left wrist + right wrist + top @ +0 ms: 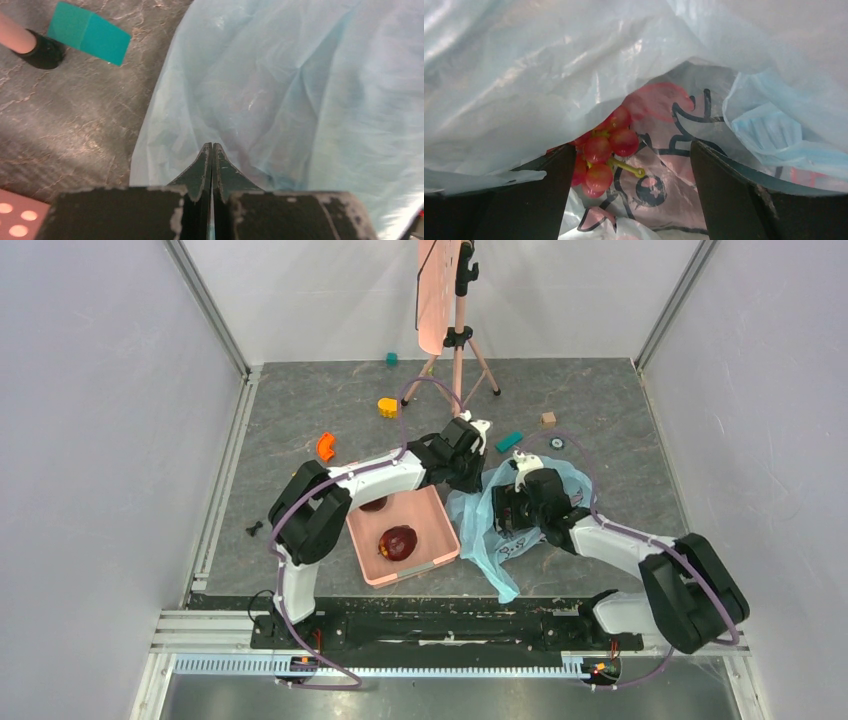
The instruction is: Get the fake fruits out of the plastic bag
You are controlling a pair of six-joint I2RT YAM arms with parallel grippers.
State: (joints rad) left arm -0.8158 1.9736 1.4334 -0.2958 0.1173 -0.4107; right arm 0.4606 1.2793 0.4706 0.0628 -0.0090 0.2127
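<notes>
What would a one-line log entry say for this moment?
left gripper: shut on thin light-blue plastic bag | right gripper: open inside bag, at red fake grape bunch | pink rectangular basket: holds dark-red fake fruit

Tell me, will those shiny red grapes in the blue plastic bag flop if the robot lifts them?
Probably a little: the bunch of glossy red grapes hangs on a thin yellow-green stem, so single grapes may wobble. They look smooth, so they might slip. The thin light-blue plastic bag draped over them could drag along.

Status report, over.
Left gripper shut, pinching thin light-blue plastic bag. Right gripper open inside bag, red fake grape bunch between its fingers. Two dark-red fake fruits in pink rectangular basket. Bag film overhangs grapes.
</notes>
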